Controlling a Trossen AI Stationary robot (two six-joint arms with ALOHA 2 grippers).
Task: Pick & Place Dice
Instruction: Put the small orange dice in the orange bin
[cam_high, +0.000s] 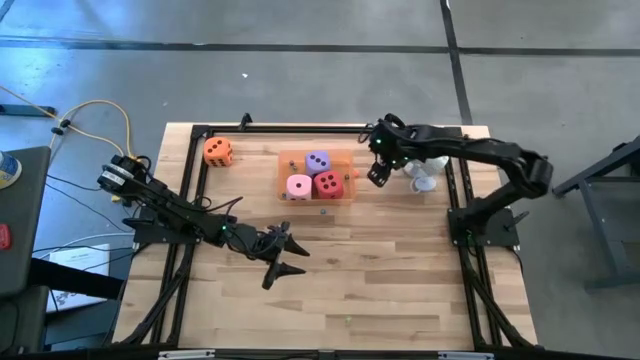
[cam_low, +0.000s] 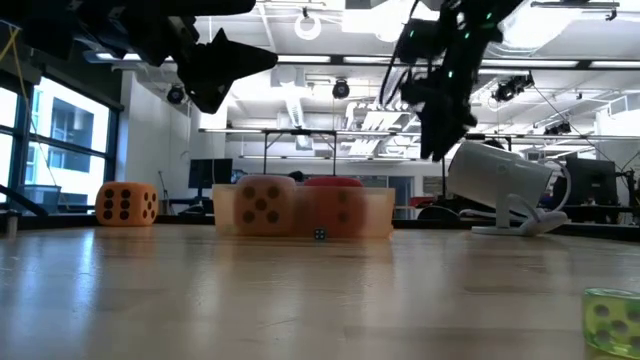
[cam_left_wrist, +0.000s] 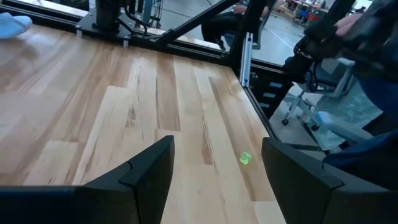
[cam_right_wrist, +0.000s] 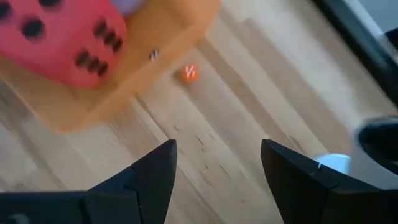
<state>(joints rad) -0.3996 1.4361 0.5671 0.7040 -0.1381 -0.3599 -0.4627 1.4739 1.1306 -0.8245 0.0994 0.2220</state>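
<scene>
Right gripper (cam_high: 378, 175): I am holding it open and empty, just right of the tray (cam_high: 346, 192).
Left gripper (cam_high: 284, 258): I am keeping it open, near middle.
Dice: pink (cam_high: 299, 186), red (cam_high: 328, 183), purple (cam_high: 318, 161) sitting in tray; orange (cam_high: 218, 151) sitting far left.

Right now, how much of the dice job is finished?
Done: the pink die, purple die and red die sit in the orange tray. In hand: nothing; the left gripper and right gripper are open and empty. Left: the orange die on the table, outside the tray.
</scene>
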